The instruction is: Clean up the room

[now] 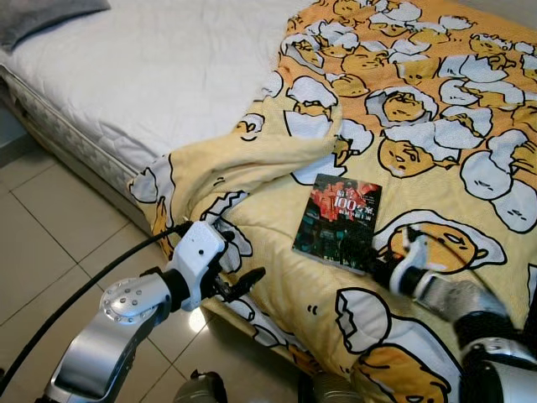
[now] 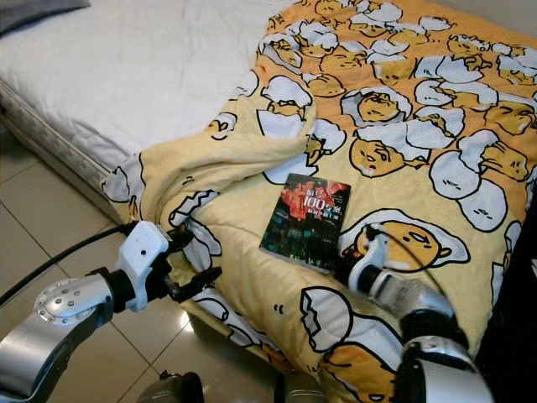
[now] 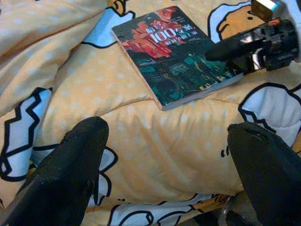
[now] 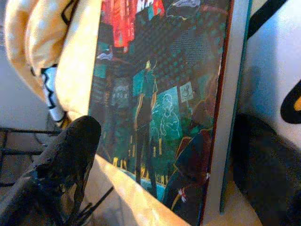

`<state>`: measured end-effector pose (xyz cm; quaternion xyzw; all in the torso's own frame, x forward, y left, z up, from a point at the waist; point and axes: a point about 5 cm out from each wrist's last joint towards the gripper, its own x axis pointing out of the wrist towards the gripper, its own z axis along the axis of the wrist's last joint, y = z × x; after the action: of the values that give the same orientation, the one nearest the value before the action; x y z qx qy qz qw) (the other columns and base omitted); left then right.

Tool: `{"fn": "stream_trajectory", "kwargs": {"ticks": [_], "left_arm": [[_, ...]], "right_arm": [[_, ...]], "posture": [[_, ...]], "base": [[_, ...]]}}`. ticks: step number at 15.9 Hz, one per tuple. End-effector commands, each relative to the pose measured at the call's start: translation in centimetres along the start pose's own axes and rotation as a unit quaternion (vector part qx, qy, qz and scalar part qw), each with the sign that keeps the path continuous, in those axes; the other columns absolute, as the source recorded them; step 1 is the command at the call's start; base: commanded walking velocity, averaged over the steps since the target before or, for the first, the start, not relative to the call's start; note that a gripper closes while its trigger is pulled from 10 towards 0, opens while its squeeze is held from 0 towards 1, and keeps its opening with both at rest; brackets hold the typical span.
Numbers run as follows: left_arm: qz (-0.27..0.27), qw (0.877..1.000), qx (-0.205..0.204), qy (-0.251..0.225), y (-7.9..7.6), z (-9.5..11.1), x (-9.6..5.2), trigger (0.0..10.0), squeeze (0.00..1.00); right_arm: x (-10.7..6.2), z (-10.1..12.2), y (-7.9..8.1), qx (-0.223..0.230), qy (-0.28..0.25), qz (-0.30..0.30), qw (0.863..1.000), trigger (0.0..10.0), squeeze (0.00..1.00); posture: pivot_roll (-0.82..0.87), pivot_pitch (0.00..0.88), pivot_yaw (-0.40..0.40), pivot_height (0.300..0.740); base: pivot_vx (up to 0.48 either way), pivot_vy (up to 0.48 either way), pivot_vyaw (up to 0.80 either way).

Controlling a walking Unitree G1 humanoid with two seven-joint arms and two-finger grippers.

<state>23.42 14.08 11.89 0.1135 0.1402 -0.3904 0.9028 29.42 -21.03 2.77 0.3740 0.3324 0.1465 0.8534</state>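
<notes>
A paperback book [image 1: 337, 220] with a dark teal and red cover lies flat on the yellow cartoon-egg blanket [image 1: 436, 126]. My right gripper [image 1: 370, 265] is at the book's near right corner. In the right wrist view its fingers [image 4: 61, 165] are open, spread to either side of the book [image 4: 160, 103], and one touches the cover in the left wrist view. My left gripper [image 1: 235, 256] hovers open at the bed's edge, over the blanket's hanging fold and short of the book [image 3: 176, 59]. Nothing is between its fingers [image 3: 70, 165].
The bare white mattress [image 1: 159, 75] stretches to the left, with a grey pillow [image 1: 42, 17] at its far corner. Beige tiled floor [image 1: 50, 243] runs along the bed's side. A black cable [image 1: 75, 294] trails from my left arm.
</notes>
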Motion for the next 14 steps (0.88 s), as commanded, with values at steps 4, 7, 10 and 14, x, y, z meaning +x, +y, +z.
{"fn": "stream_trajectory", "kwargs": {"ticks": [4, 7, 10, 14], "left_arm": [[0.005, 1.0, 0.006, 0.004, 0.1, -0.1, 0.1, 10.0, 1.0], [0.008, 1.0, 0.005, 0.002, 0.2, -0.1, 0.3, 10.0, 1.0], [0.01, 1.0, 0.003, -0.001, 0.2, -0.1, 0.2, 10.0, 1.0], [0.014, 1.0, 0.006, -0.002, 0.6, -0.1, 0.1, 10.0, 1.0]], "right_arm": [[0.2, -4.0, -2.4, 0.047, 0.012, -0.091, 0.995, 10.0, 0.0], [1.5, -3.0, 0.5, 0.095, -0.024, 0.03, 0.995, 10.0, 0.0], [1.8, -1.6, 2.2, 0.115, -0.052, 0.1, 0.987, 2.5, 0.0], [1.8, -0.3, 3.3, 0.124, -0.075, 0.13, 0.981, 0.0, 0.0]], "posture": [[-0.14, 0.151, -0.02, 0.74], [-0.14, 0.155, -0.019, 0.74], [-0.14, 0.156, -0.019, 0.74], [-0.14, 0.155, -0.017, 0.74]], "base": [[0.0, 0.0, 0.0], [0.0, 0.0, 0.0], [0.0, 0.0, 0.0], [0.0, 0.0, 0.0]]}}
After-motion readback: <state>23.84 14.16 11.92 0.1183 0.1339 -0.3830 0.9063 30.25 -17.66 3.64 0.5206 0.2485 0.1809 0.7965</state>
